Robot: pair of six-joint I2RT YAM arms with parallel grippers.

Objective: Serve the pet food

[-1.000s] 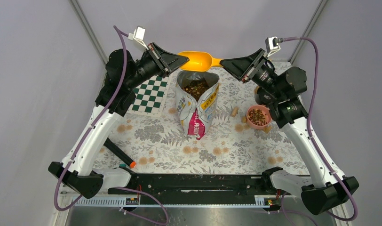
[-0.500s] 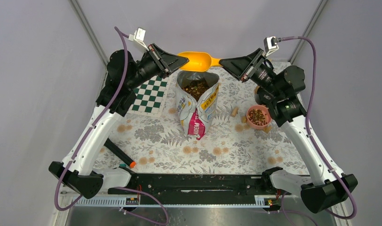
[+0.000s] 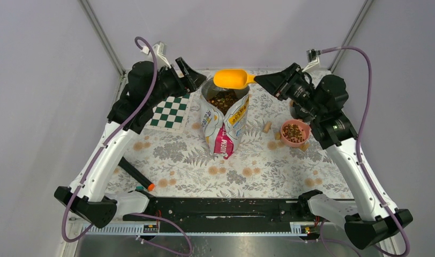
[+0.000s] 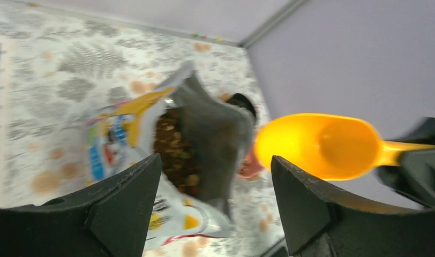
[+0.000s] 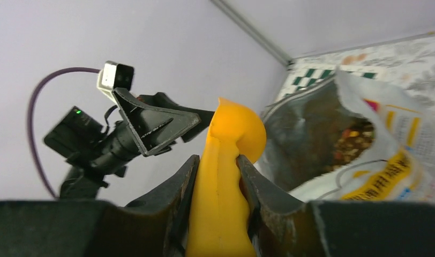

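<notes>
A table [image 3: 167,155] covered in a leaf-patterned cloth fills the scene, with two robot arms reaching in from its near edge. Toward the back middle stands an open white bag [image 3: 224,120], upright, its crumpled mouth gaping and brown kibble [image 3: 224,99] visible inside. To the bag's right, apart from it, sits a pink bowl [image 3: 283,137] that already holds some of the same kibble, with a few tan cork pieces [image 3: 267,127] lying near it. An orange scoop [image 3: 230,78] hangs just above the far rim of the bag's mouth, lying roughly level, and from what shows of its inside it looks empty. The right pincer [image 5: 218,166] is clenched on the scoop's handle. The left pincer [image 4: 216,160] is spread wide and empty, just left of the bag's mouth and facing the scoop's open end. The step appears to be loading the scoop. To do it well, the right arm probably needs to tip the scoop's open end down into the middle of the mouth, clear of the folded foil. The bag looks light and floppy, so the free pincer might steady its rim. The load should then travel level to the bowl.
</notes>
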